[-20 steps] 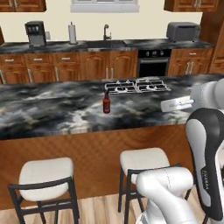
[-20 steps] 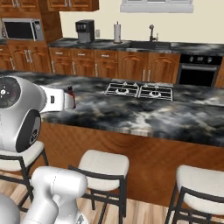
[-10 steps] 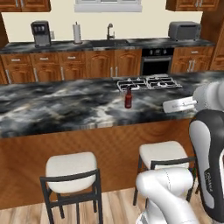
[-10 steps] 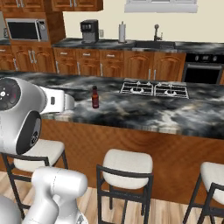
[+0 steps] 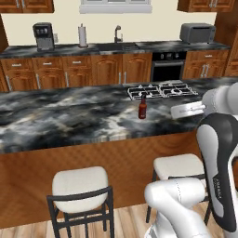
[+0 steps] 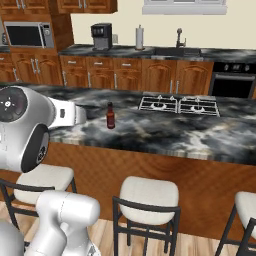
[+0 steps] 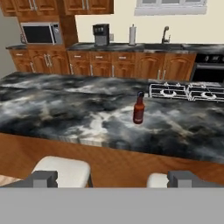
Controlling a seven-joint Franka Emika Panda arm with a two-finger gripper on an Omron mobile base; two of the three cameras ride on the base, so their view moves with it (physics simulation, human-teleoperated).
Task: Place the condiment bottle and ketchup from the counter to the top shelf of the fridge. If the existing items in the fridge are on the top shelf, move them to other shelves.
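Hand view: the gripper (image 7: 113,179) looks out over the counter (image 7: 65,109) with its two dark tips spread wide apart and nothing between them.
Condiment bottle: the condiment bottle (image 7: 139,109) stands upright on the counter, just in front of the cooktop (image 7: 188,92) and off its near corner, apart from it.
Left base view: the same bottle (image 5: 142,109) sits just in front of the cooktop's (image 5: 162,90) corner, with bare black stone around it.
Right base view: the bottle (image 6: 110,116) stands beside the cooktop (image 6: 177,104), on the side toward the arm.
What changed: over the last second the whole scene has slid sideways in both base views, so the base has driven along the counter; the bottle itself has not moved on the stone.
Meaning for the task: the bottle is now nearly centred ahead of the hand, which looks like lining up for a first pick.
Still to do: I judge the task barely begun; the hand is well back from the bottle, over the stools (image 5: 79,183), and must reach across the counter edge.
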